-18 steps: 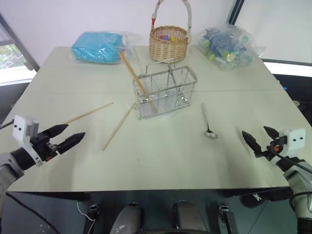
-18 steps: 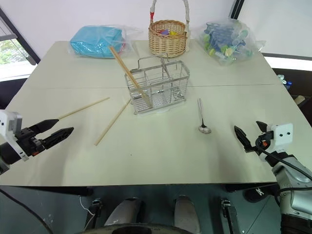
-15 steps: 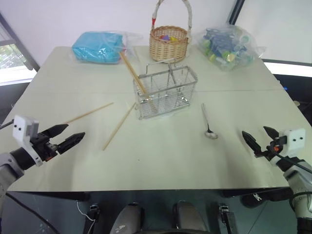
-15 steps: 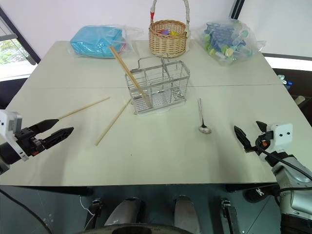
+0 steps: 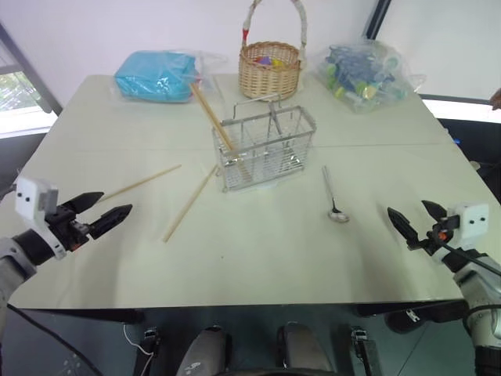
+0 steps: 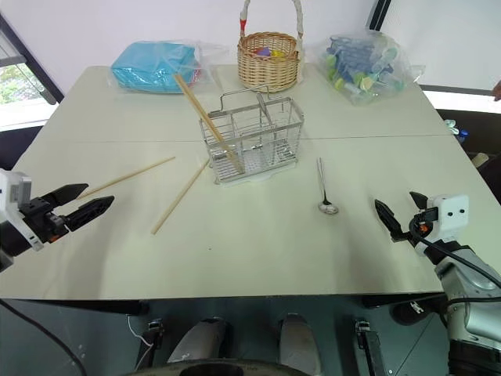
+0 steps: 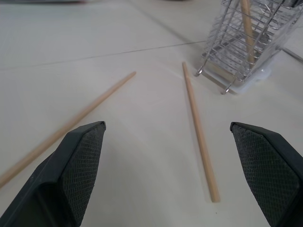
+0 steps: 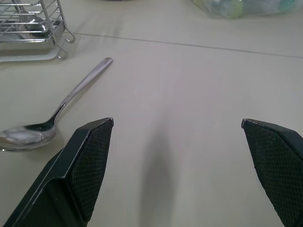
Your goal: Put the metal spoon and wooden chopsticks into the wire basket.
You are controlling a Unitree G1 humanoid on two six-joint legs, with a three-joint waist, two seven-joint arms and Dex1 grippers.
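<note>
The wire basket (image 5: pixel 264 147) stands at the table's middle, and two of the wooden chopsticks (image 5: pixel 213 116) lean inside it. Two more chopsticks lie flat to its left, one (image 5: pixel 190 203) near the basket's corner and one (image 5: pixel 141 182) farther left. The metal spoon (image 5: pixel 333 196) lies to the right of the basket, bowl toward me. My left gripper (image 5: pixel 116 203) hovers open near the front left, short of the two loose chopsticks (image 7: pixel 201 139). My right gripper (image 5: pixel 407 208) hovers open at the front right, to the right of the spoon (image 8: pixel 57 113). Neither holds anything.
At the table's far side sit a blue bag (image 5: pixel 156 76), a round wicker basket (image 5: pixel 271 66) with a tall handle, and a clear bag of coloured items (image 5: pixel 362 69). The table's front edge (image 5: pixel 250 301) runs nearer to me than both grippers.
My left gripper has drifted slightly to the left and a little away from me, still open. The right gripper, spoon, chopsticks and basket stay where they were.
</note>
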